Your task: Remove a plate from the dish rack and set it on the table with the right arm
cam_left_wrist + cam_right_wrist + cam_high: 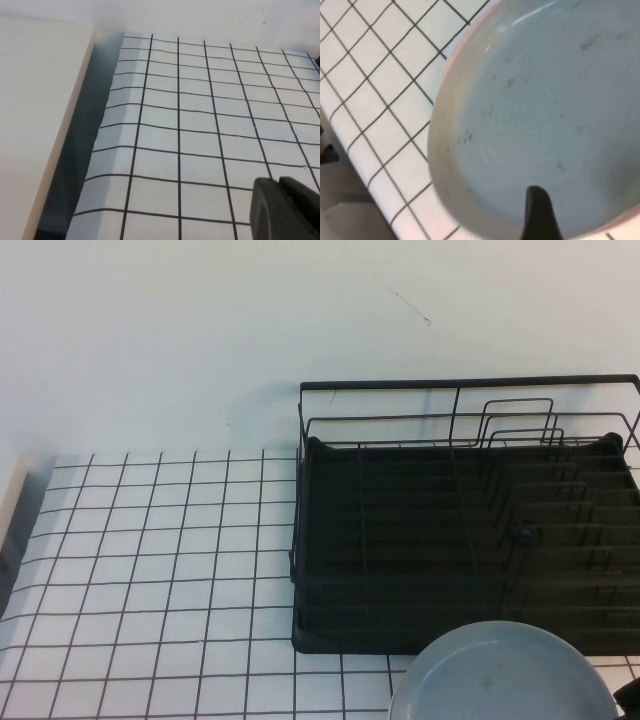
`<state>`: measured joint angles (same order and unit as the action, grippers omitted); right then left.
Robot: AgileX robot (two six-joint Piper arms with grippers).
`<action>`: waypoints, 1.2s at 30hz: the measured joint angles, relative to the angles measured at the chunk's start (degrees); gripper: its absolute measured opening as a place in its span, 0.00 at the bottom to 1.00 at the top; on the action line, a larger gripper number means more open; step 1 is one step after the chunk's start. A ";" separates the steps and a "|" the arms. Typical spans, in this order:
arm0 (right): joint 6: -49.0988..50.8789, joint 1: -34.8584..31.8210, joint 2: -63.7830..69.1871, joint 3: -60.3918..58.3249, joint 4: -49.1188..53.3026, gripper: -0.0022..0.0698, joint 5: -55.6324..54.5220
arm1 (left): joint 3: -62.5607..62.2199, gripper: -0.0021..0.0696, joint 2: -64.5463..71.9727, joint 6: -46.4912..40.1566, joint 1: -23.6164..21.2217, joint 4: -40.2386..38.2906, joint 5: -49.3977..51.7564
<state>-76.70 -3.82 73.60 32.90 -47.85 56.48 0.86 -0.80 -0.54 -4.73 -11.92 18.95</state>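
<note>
The pale grey-blue plate (500, 675) is out of the dish rack (400, 540) and hangs at the near right, overlapping the rack's front edge. My right gripper (630, 698) shows only as a dark tip at the plate's right. In the right wrist view one black finger (537, 215) lies on the inside of the plate (545, 100). The other finger is hidden under the rim, above the gridded table (385, 100). The rack is empty. My left gripper (280, 190) is shut and empty, low over the table (200, 125) at the left, out of the high view.
A beige board (35, 125) stands along the table's left edge (10, 500). A pale wall (200, 340) runs behind the table and rack. The gridded table (150, 570) stretches left of the rack. The table's near edge and the floor below it (340, 200) show beside the plate.
</note>
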 joint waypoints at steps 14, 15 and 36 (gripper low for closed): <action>17.91 0.00 -9.50 19.30 7.93 0.11 12.11 | 0.00 0.02 0.00 0.00 0.00 0.00 0.00; 17.75 0.00 -12.55 19.43 7.25 0.08 12.40 | 0.00 0.02 0.00 0.00 0.00 0.00 0.00; 24.49 0.00 -51.41 19.67 1.30 0.04 14.58 | 0.00 0.02 0.00 0.00 0.00 0.00 0.00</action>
<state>-52.22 -3.82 22.19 52.57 -46.55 71.06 0.86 -0.80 -0.54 -4.73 -11.92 18.95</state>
